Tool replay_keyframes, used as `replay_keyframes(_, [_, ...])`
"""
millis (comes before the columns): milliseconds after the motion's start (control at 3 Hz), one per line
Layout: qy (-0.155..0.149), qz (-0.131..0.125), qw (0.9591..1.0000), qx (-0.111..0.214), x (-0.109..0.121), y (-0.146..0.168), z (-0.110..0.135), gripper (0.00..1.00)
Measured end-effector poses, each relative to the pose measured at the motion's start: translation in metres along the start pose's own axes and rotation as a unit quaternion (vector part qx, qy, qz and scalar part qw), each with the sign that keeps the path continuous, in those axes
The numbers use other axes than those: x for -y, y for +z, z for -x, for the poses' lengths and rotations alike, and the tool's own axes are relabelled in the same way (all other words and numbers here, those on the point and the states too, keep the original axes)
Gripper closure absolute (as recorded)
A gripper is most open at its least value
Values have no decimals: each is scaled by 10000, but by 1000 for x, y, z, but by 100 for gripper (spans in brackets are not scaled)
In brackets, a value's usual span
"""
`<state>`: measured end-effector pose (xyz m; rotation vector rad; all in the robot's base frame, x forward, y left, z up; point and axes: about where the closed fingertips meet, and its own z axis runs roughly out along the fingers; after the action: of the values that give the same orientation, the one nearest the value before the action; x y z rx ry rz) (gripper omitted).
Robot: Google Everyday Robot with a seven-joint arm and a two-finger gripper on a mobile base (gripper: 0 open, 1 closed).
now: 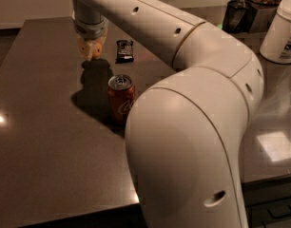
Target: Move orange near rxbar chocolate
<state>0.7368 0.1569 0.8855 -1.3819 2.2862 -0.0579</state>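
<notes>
My gripper [91, 51] hangs over the far left part of the dark table, shut on the orange [85, 48], a small yellow-orange fruit held between the pale fingers above the surface. The rxbar chocolate [124, 51], a flat dark-wrapped bar with pale print, lies on the table just right of the gripper. The orange is a short way left of the bar and clear of the table.
A red soda can [121, 97] stands upright in front of the bar, close to my arm's elbow [193, 141]. A white tub [283, 30] and dark containers [238, 14] stand at the back right. The table's front edge [64, 212] runs along the bottom.
</notes>
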Motion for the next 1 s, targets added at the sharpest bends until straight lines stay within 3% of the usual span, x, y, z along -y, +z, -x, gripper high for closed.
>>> replay_keyframes(333, [81, -9, 9999, -67, 10, 5, -15, 86])
replay_keyframes(667, [115, 38, 9999, -108, 17, 12, -25, 56])
replay_keyframes(1000, [168, 63, 9998, -128, 20, 17, -32, 33])
